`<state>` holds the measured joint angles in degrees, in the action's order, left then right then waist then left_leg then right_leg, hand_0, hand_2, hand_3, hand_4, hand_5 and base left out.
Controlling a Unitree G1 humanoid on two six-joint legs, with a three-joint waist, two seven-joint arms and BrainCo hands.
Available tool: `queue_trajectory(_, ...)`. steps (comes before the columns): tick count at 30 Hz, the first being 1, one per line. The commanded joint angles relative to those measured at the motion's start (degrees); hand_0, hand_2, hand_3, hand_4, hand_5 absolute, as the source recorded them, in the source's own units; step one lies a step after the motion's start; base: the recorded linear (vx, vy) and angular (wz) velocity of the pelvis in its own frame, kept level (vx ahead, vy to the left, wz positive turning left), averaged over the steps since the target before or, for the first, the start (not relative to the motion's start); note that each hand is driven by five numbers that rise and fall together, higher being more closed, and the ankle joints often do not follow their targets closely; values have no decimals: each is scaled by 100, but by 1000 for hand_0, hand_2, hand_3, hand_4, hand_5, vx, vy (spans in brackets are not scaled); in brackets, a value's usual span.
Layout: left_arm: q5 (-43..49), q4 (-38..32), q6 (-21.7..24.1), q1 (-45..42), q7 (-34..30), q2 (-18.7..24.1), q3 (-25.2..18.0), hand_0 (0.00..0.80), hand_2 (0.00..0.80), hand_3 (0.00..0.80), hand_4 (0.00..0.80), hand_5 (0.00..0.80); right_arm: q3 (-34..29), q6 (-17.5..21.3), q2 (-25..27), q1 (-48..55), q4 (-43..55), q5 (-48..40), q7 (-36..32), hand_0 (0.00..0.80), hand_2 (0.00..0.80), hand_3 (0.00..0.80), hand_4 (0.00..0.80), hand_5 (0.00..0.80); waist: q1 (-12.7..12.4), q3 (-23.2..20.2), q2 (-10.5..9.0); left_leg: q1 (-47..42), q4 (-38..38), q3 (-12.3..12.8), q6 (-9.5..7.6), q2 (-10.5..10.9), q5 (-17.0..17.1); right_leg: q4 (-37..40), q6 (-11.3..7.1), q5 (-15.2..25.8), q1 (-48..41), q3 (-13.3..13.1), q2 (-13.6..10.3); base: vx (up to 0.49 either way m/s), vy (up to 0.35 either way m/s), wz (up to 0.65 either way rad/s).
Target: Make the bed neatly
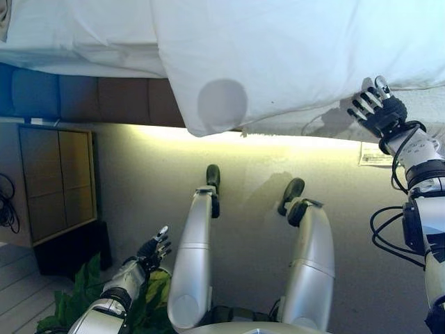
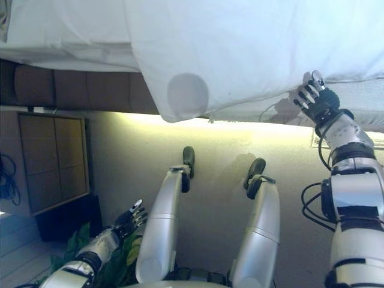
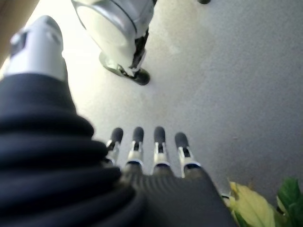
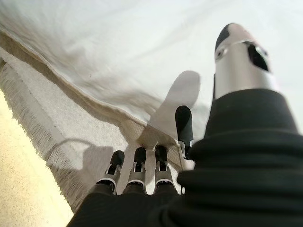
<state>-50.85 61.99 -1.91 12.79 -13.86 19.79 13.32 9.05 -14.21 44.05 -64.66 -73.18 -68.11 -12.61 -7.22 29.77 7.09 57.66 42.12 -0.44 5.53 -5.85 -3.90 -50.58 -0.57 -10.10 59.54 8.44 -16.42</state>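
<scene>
1 hand, the right hand (image 1: 379,108), is reaching the white duvet (image 1: 292,56) hem, fingers spread apart and clamping nothing; the hem is running crosswise just beyond its fingertips. Far below the duvet, the left hand (image 1: 153,249) is hanging open.

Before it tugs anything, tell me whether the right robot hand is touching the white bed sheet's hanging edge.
Cannot tell. In the right wrist view the right robot hand reaches its straight fingers to the white bed sheet, but neither contact nor gap shows plainly.
</scene>
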Motion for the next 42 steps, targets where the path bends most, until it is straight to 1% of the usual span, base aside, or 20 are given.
queue_trajectory(1, -118, 33, 52, -476, -54, 134, 30, 0, 0, 0, 0, 0, 161, 79, 379, -260, 60, 42, -333, 0, 0, 0, 0, 0, -14, 3, 268, -105, -142, -114, -185, -140, -156, 74, -175, -6, -27, -339, -37, 0, 0, 0)
queue_trajectory(8, -65, -109, 79, -626, -138, 178, 3, 0, 0, 0, 0, 0, 283, 127, 453, -646, 151, -170, -589, 0, 0, 0, 0, 0, -75, 3, 330, -136, -138, -126, -159, -140, -132, 1, -187, -42, -39, -350, -91, 0, 0, 0)
queue_trajectory(14, 1, -250, 42, -742, -177, 240, -37, 0, 0, 0, 0, 0, 391, 356, 474, -1109, 288, -270, -656, 0, 0, 0, 0, 0, -144, 2, 375, -234, -172, -134, -141, -129, -108, -39, -196, -61, -111, -342, -134, 0, 0, 0)
queue_trajectory(15, 23, -268, 31, -755, -190, 250, -47, 0, 0, 0, 0, 0, 426, 421, 469, -1162, 314, -265, -668, 508, 508, 508, 508, 508, -157, 2, 372, -254, -183, -141, -134, -133, -103, -37, -197, -63, -134, -336, -139, 0, 0, 0)
queue_trajectory(16, 63, -265, 26, -777, -220, 256, -77, 0, 0, 0, 0, 0, 461, 537, 463, -1210, 346, -227, -697, 800, 800, 800, 800, 800, -171, 2, 360, -307, -206, -142, -130, -135, -104, -19, -200, -64, -184, -321, -140, 0, 0, 0)
queue_trajectory(17, 38, -275, 30, -797, -226, 267, -48, 0, 0, 0, 0, 0, 496, 626, 454, -1240, 385, -228, -711, 800, 800, 800, 800, 800, -177, 2, 355, -358, -239, -139, -128, -141, -96, 6, -200, -67, -233, -305, -146, 0, 0, 0)
queue_trajectory(19, 57, -309, 21, -841, -230, 251, -66, 0, 0, 0, 0, 0, 520, 644, 454, -1232, 471, -208, -689, 800, 800, 800, 800, 800, -182, 1, 342, -493, -308, -112, -120, -158, -85, 60, -198, -83, -372, -265, -152, 12, 17, 1)
queue_trajectory(26, 131, -309, 26, -853, -329, 251, -105, 0, 0, 0, 0, 0, 429, 482, 546, -1125, 401, 116, -809, 800, 800, 800, 800, 800, -192, 0, 324, -860, -334, -46, -140, -205, -141, 96, -201, -132, -750, -181, -272, 21, 31, 2)
queue_trajectory(30, 135, -312, -25, -818, -269, 262, -77, 0, 0, 0, 0, 0, 446, 426, 539, -1185, 327, 253, -716, 800, 800, 800, 800, 800, -198, 0, 309, -933, -315, -44, -158, -209, -154, 94, -213, -111, -829, -182, -289, 8, 7, 1)
queue_trajectory(32, 79, -286, -24, -814, -258, 279, -61, 0, 0, 0, 0, 0, 500, 474, 565, -1240, 284, 221, -757, 800, 800, 800, 800, 800, -205, -1, 301, -966, -361, -42, -158, -216, -133, 132, -214, -98, -864, -176, -280, 0, 0, 0)
queue_trajectory(35, -42, -236, 81, -822, -311, 310, -87, 0, 0, 0, 0, 0, 535, 515, 536, -1235, 310, 145, -799, 800, 800, 800, 800, 800, -210, -1, 274, -1034, -436, -45, -153, -218, -114, 205, -219, -80, -944, -156, -250, 0, 0, 0)
queue_trajectory(37, -184, -250, 232, -803, -480, 360, -117, 0, 0, 0, 0, 0, 574, 545, 481, -1161, 384, 62, -870, 800, 800, 800, 800, 800, -197, -1, 252, -1099, -469, -39, -140, -235, -93, 241, -222, -63, -1014, -149, -229, 0, 0, 0)
queue_trajectory(39, -491, -428, 326, -717, -696, 477, -230, 0, 0, 0, 0, 0, 592, 549, 415, -1028, 531, 1, -870, 800, 800, 800, 800, 800, -170, -2, 214, -1221, -520, -18, -125, -265, -81, 306, -233, -52, -1150, -140, -206, 0, 0, 0)
queue_trajectory(41, -693, -682, 421, -614, -720, 549, -272, 0, 0, 0, 0, 0, 553, 566, 351, -880, 627, 2, -863, 800, 800, 800, 800, 800, -144, -13, 184, -1309, -539, 2, -117, -278, -86, 352, -243, -43, -1247, -127, -192, 0, 0, 0)
queue_trajectory(42, -904, -1047, 440, -436, -603, 650, -293, 0, 0, 0, 0, 0, 524, 584, 285, -745, 730, -24, -829, 800, 800, 800, 800, 800, -116, -45, 156, -1406, -576, 21, -109, -288, -86, 410, -264, -27, -1346, -117, -184, 0, 0, 0)
